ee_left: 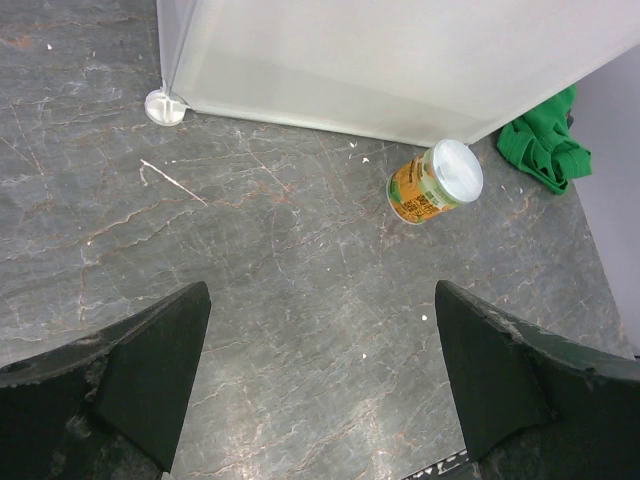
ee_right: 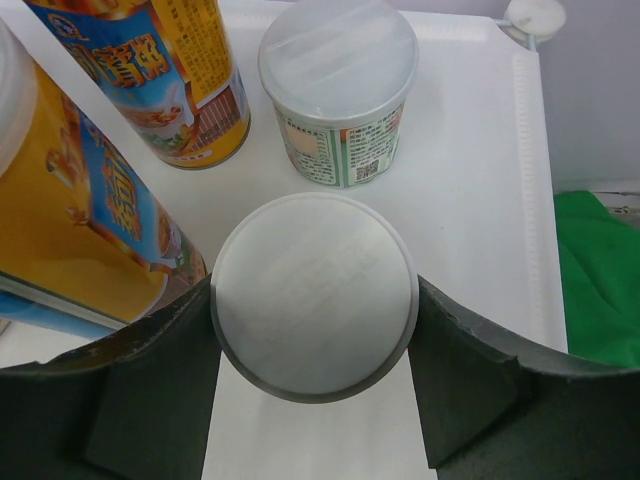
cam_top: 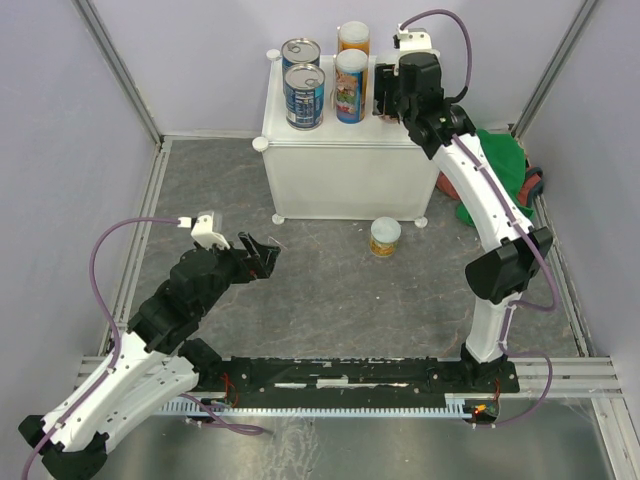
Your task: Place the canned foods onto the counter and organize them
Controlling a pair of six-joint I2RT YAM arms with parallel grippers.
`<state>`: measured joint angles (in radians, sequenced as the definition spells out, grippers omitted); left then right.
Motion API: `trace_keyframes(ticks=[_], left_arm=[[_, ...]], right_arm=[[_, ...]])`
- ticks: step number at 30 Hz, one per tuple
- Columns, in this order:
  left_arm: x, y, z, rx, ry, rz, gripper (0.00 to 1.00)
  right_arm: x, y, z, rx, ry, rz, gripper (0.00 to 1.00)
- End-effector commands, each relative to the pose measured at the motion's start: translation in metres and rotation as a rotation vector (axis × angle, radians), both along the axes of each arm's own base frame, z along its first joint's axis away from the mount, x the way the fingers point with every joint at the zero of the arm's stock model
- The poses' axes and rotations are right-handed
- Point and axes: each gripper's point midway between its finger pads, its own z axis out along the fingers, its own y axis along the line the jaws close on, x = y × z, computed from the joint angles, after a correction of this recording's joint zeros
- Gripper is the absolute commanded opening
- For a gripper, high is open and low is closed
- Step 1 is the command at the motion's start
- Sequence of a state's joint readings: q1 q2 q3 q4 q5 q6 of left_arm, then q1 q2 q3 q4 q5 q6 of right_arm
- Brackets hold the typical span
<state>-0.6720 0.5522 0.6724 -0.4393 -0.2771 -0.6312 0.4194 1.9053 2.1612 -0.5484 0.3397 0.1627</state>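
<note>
The white counter (cam_top: 345,180) carries two dark blue cans (cam_top: 304,95) and two tall orange-labelled cans (cam_top: 350,85). My right gripper (cam_top: 385,95) is over the counter's right part, shut on a pale-lidded can (ee_right: 313,295) with one finger on each side. Just beyond it a short can (ee_right: 338,90) with a pale lid stands on the counter top (ee_right: 470,200), and the tall orange cans (ee_right: 185,80) are to its left. One yellow-labelled can (cam_top: 385,237) (ee_left: 435,182) stands on the floor before the counter. My left gripper (cam_top: 262,258) (ee_left: 320,300) hovers open and empty, left of that can.
A green cloth (cam_top: 500,160) (ee_left: 545,145) lies on the floor right of the counter, behind my right arm. A round white foot (ee_left: 165,107) marks the counter's front left corner. Grey walls and metal rails enclose the marbled floor.
</note>
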Motion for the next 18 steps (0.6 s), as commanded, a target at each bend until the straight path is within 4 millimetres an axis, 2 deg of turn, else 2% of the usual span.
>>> trace_keyframes(ticks=[1,12,18], left_arm=[[0.002,-0.008,0.028,-0.055,-0.061,-0.024,0.99],[-0.001,-0.007,0.032,-0.082,-0.077,-0.031,0.99],[-0.003,-0.011,0.026,-0.076,-0.061,-0.052,0.99]], right_arm=[[0.002,-0.003,0.053,0.08,-0.133,-0.01,0.12],[0.006,-0.001,0.031,0.076,-0.077,-0.007,0.44],[0.002,-0.005,0.027,0.058,-0.063,-0.015,0.71]])
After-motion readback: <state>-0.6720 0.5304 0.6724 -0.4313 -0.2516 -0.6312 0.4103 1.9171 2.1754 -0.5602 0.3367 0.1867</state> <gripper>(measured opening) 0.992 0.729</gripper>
